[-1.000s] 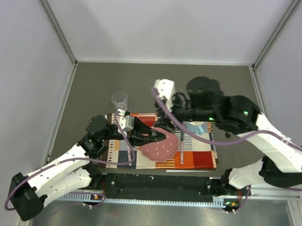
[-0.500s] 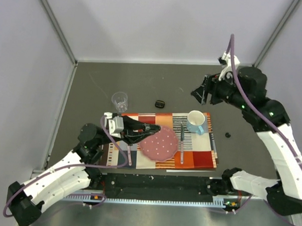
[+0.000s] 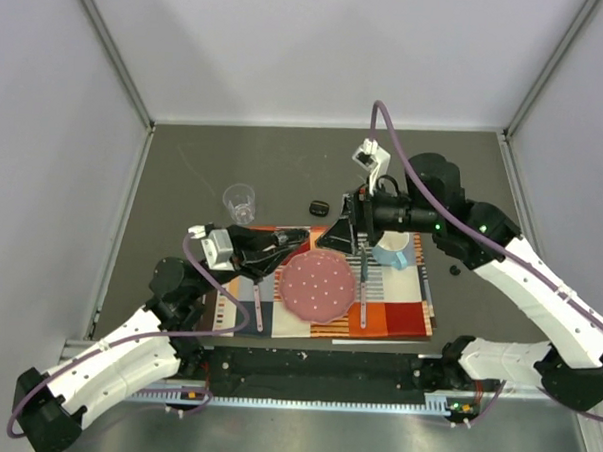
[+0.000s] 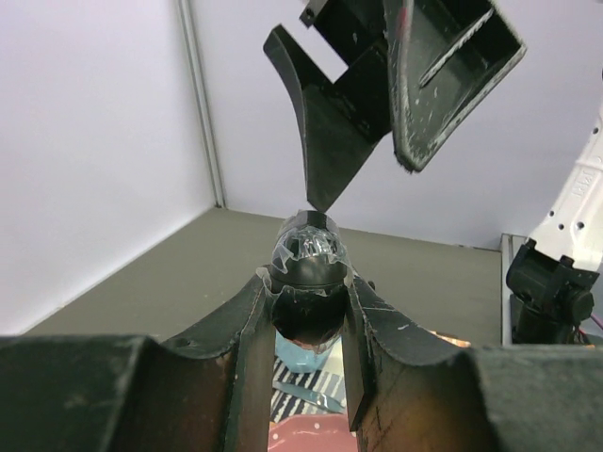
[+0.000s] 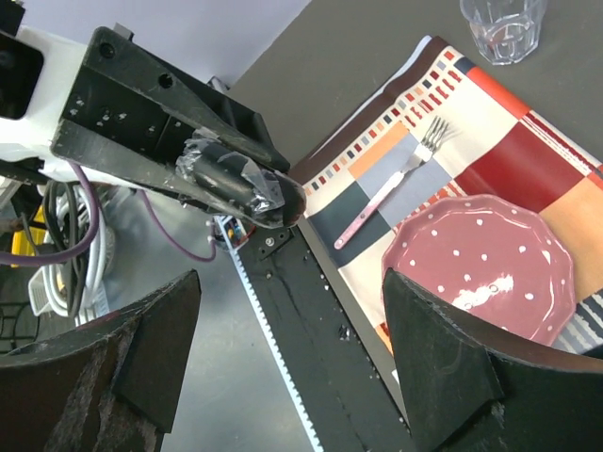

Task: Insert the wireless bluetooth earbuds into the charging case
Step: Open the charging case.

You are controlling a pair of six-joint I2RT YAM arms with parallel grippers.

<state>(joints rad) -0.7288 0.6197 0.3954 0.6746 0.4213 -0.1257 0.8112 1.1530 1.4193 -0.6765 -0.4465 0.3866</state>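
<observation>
1. The left gripper (image 4: 309, 294) is closed narrowly on a stubby black cylinder wrapped in clear tape. The cylinder is pinched between the two fingertips, and its top pokes out beyond them.
2. In the top view this gripper hangs over the far left part of the mat (image 3: 398, 315), beside the rim of the plate (image 3: 319, 287).
3. The right gripper (image 3: 339, 235) is spread wide with nothing between its fingers, as its own wrist view shows.
4. It points at the left gripper's tips. In the left wrist view, one right finger (image 4: 330, 141) comes to a point just above the held cylinder. Whether the two touch cannot be told.
5. The case (image 3: 318, 207) lies on the table (image 3: 204, 172) just past the mat's far edge, between the glass (image 3: 240, 200) and the right gripper. It is too small to tell whether its lid is up.
6. A bud (image 3: 455, 270) lies on the table just right of the mat, near the mug (image 3: 392, 254) and apart from both grippers.
</observation>
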